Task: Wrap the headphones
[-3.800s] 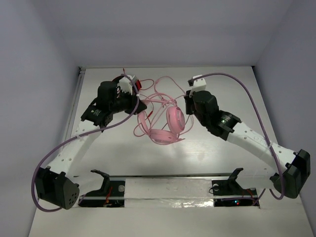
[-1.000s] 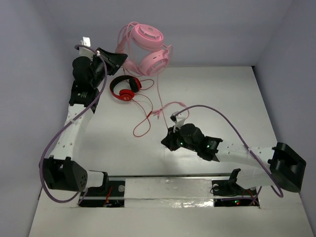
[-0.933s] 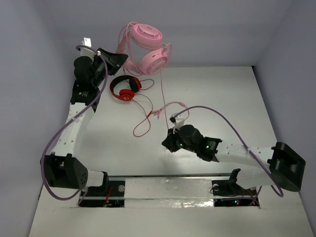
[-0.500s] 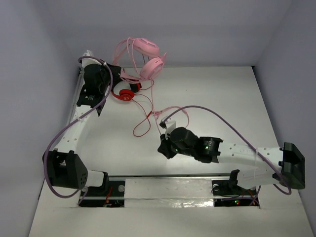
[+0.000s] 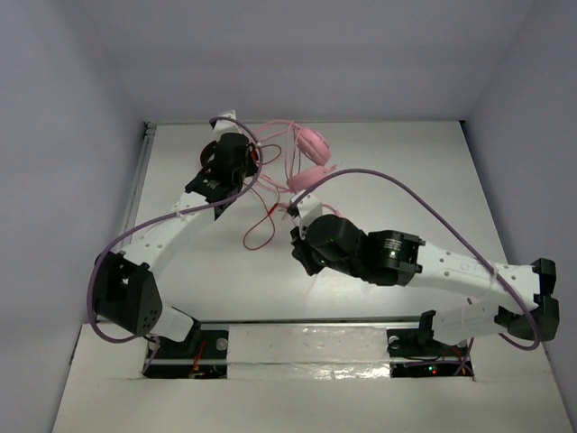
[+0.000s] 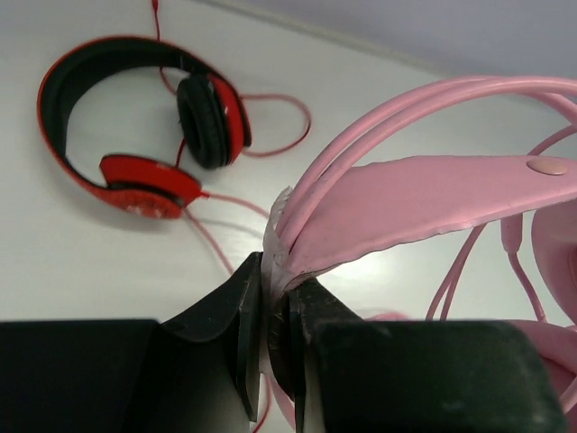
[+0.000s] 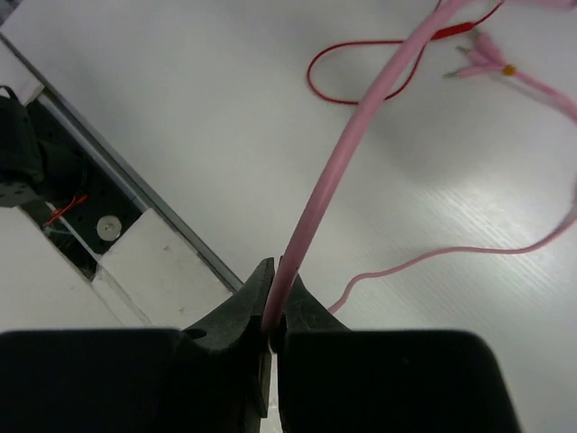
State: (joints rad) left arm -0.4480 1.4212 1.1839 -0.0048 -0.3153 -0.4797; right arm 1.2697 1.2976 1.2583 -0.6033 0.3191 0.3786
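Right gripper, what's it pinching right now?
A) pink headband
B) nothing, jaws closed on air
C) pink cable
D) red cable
C. In the right wrist view, the right gripper has its jaws shut on the pink cable, which runs up and away from between them. The red cable lies loose on the table, apart from the gripper.

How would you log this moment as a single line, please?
left gripper: shut on pink headphones headband | right gripper: shut on pink cable | red headphones: lying on table | wrap: not yet done
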